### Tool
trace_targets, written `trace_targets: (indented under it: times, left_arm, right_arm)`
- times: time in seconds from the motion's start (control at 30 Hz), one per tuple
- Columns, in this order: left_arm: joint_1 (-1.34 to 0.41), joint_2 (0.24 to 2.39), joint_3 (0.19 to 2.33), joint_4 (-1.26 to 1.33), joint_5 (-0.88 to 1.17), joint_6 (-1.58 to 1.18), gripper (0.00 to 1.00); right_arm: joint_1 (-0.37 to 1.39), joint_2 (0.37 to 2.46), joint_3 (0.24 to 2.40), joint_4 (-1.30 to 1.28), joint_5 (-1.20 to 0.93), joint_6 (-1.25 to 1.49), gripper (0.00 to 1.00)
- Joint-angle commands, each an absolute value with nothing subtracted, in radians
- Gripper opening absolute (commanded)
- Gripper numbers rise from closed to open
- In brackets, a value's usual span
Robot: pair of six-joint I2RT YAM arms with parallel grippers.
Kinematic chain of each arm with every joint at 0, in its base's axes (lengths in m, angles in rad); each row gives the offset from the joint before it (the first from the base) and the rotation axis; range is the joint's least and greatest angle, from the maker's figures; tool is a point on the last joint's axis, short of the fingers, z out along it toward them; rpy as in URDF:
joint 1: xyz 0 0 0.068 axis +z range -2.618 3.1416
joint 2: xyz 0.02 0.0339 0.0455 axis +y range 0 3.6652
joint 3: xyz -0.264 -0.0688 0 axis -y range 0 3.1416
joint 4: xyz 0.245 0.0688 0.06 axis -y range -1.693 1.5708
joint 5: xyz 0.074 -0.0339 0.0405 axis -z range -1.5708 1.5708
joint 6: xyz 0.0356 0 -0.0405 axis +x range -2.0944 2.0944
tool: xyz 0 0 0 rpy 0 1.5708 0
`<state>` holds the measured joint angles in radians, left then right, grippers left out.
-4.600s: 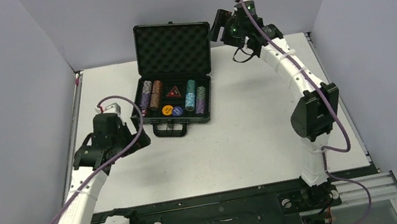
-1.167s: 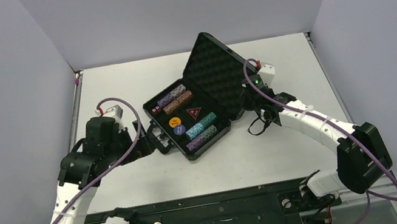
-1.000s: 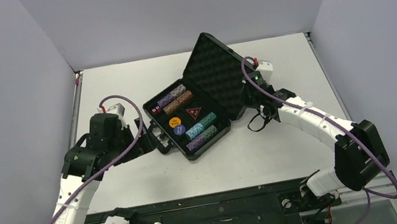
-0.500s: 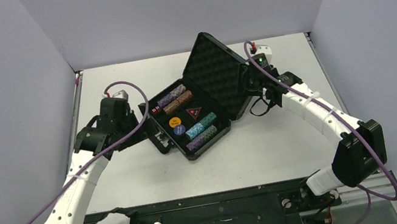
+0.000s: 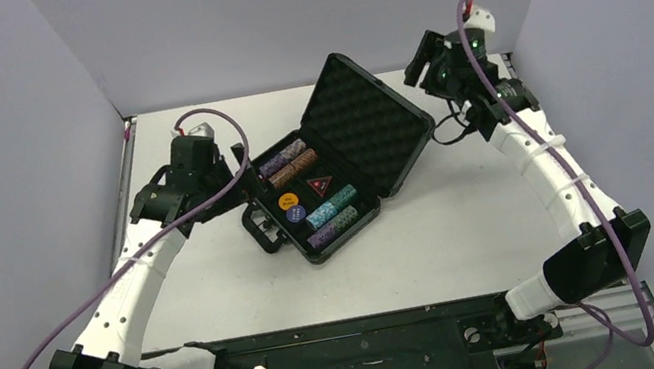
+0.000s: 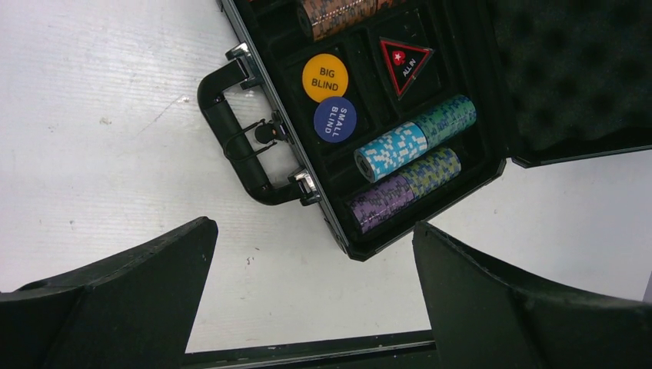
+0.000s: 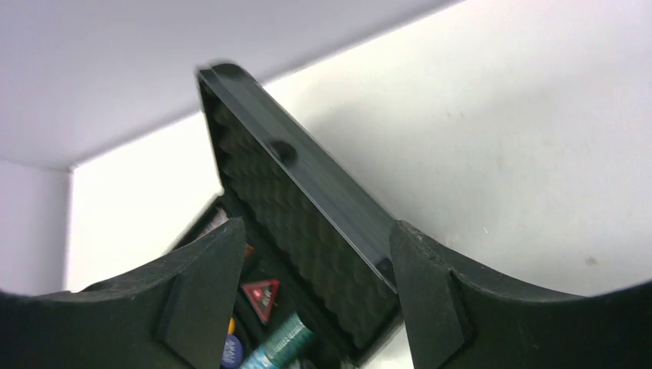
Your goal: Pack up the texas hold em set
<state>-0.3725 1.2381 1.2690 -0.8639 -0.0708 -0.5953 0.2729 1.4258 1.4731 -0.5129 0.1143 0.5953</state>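
1. The black case (image 5: 350, 238) lies open near the middle of the white worktop (image 5: 471, 220). It is turned at an angle, with its handle (image 5: 262, 228) toward the left arm.
2. Its foam-lined lid (image 5: 372, 131) stands raised and leans back toward the right arm.
3. In the tray, purple and brown chip stacks (image 5: 288, 159) lie on their sides at the far end. A teal stack (image 5: 331, 206) and a purple stack (image 5: 331, 229) lie at the near end.
4. Between those pairs sit a yellow disc (image 5: 287, 201) marked BIG BLIND and a blue disc (image 5: 297, 214) just beside it. A black-red triangle (image 5: 320, 186) marked ALL IN is also there.
5. The left hand (image 6: 311, 231) hovers over the handle side of the case, fingers spread wide, holding nothing.
6. The right hand (image 7: 315, 229) hangs in the air beyond the lid, apart from it. Its fingers are parted with nothing gripped.
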Motion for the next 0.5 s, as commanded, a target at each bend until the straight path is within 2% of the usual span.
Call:
trace_targets:
  times: [0.0,0.13,0.23,0.33,0.47]
  left_arm:
    - [-0.376,1.259,1.335,-0.831,-0.060,-0.602,1.00]
    - [-0.376,1.272,1.344,-0.843,-0.050,-0.586,1.00]
    - [-0.375,1.294,1.362,-0.863,-0.048,-0.566,1.00]
    - [-0.374,1.308,1.374,-0.882,-0.044,-0.557,1.00]
    - [-0.370,1.311,1.357,-0.877,-0.046,-0.556,1.00]
  right_arm:
    - [0.196,1.504,1.673,-0.523,0.041,0.656,0.63]
    - [0.109,1.656,1.834,-0.621,-0.185,0.676,0.52]
    - [0.054,1.766,1.873,-0.607,-0.392,0.727,0.45]
    - [0.015,1.830,1.857,-0.524,-0.504,0.808,0.44]
    - [0.003,1.910,1.900,-0.545,-0.557,0.815,0.41]
